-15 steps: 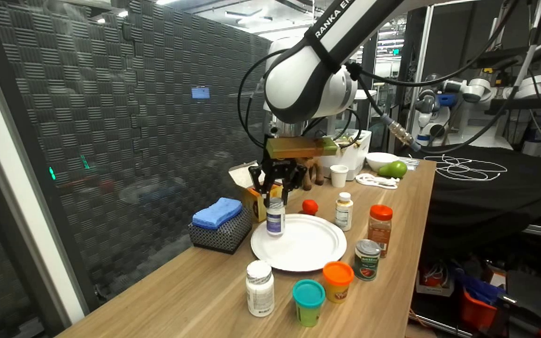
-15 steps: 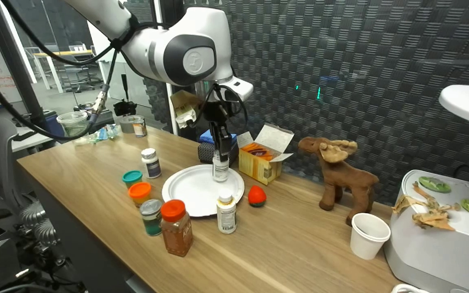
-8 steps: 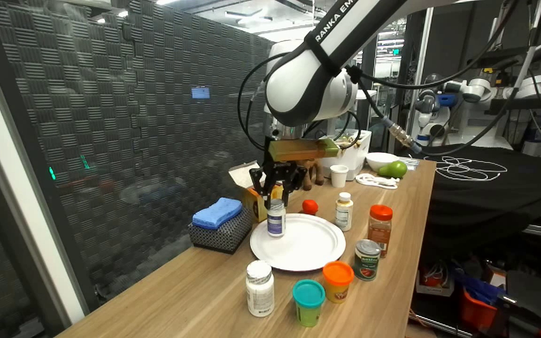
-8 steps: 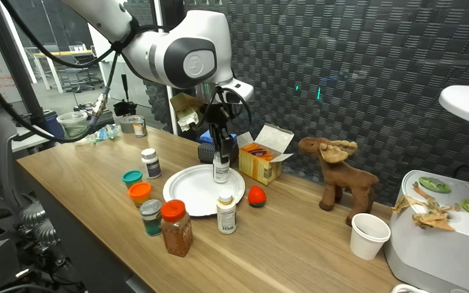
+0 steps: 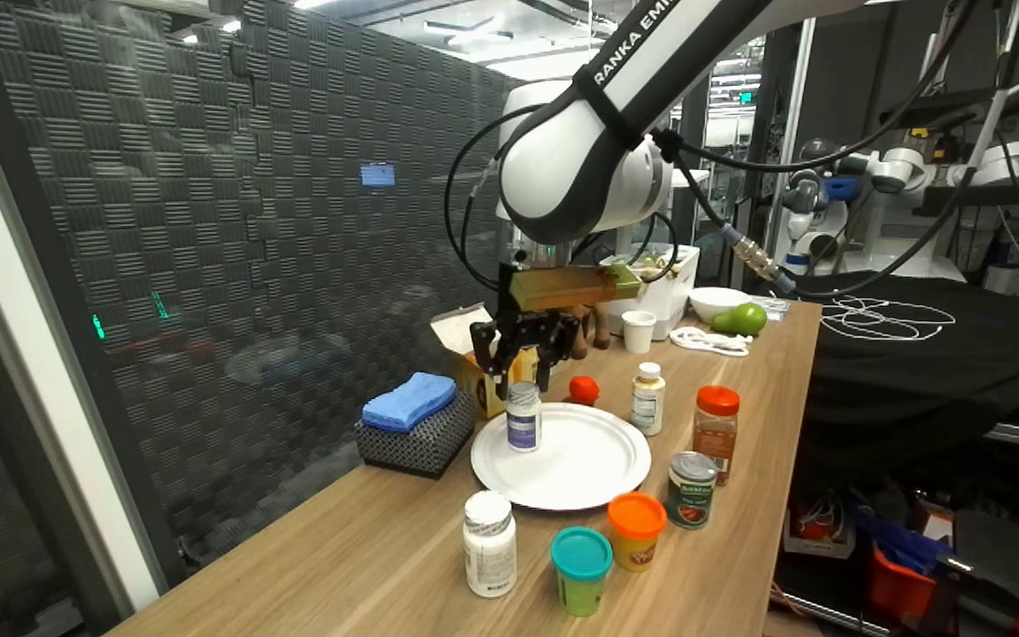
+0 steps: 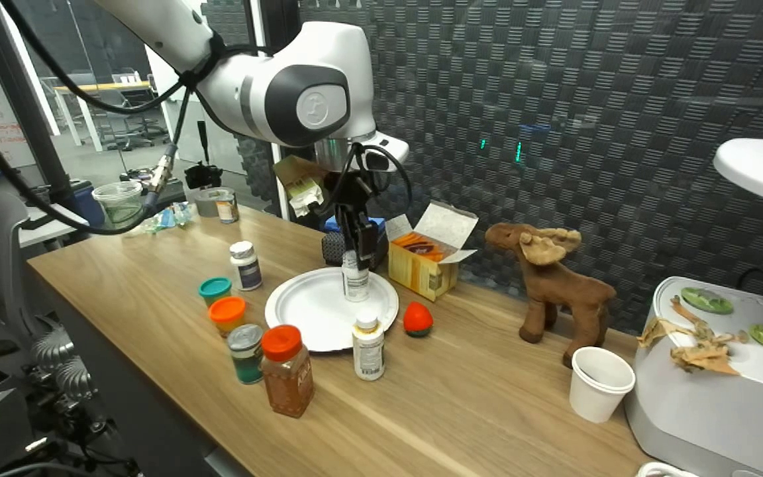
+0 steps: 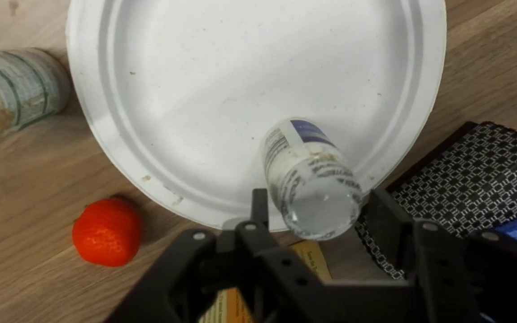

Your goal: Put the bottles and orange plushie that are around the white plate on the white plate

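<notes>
step: release, I judge | gripper [image 7: 319,202]: spread either side of the purple-labelled bottle [image 5: 524,429], not pinching it | bottle: upright on the white plate [image 5: 593,473], toward its edge; orange plushie [image 7: 107,232] beside the plate | care: I should widen evenly; then rise straight up, lest the bottle topple

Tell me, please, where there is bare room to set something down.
Free: the middle of the round white plate, beside its small white bottle; the wooden table between the brown plush moose, white paper cups and round orange plushie. Crowded: the plate's side by the red-lidded spice jar and silver-topped metal can, and beneath the black gripper.
</notes>
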Controlling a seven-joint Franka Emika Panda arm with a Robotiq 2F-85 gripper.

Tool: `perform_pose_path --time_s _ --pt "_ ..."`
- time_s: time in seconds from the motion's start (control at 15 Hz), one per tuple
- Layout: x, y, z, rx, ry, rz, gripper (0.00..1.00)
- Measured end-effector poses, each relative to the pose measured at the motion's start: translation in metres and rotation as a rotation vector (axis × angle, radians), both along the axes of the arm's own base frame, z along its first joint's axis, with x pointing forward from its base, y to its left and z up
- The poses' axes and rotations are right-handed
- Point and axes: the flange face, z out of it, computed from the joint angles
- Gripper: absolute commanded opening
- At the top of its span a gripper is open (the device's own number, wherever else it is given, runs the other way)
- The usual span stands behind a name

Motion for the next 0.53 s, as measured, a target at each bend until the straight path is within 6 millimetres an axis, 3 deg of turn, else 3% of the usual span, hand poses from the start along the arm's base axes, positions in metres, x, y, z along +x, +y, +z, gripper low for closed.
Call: perform_pose_path --time_s 0.07,0.2,0.4,0.53 --pt "0.0 0.004 0.005 -0.002 -0.008 0.009 0.99" --pt "0.001 0.02 0.025 -0.006 -0.041 0.034 1.0" --pt "-0.01 0.065 0.068 0.009 -0.088 0.087 1.0" --pt "-0.026 0.097 0.084 0.021 -0.085 0.124 1.0"
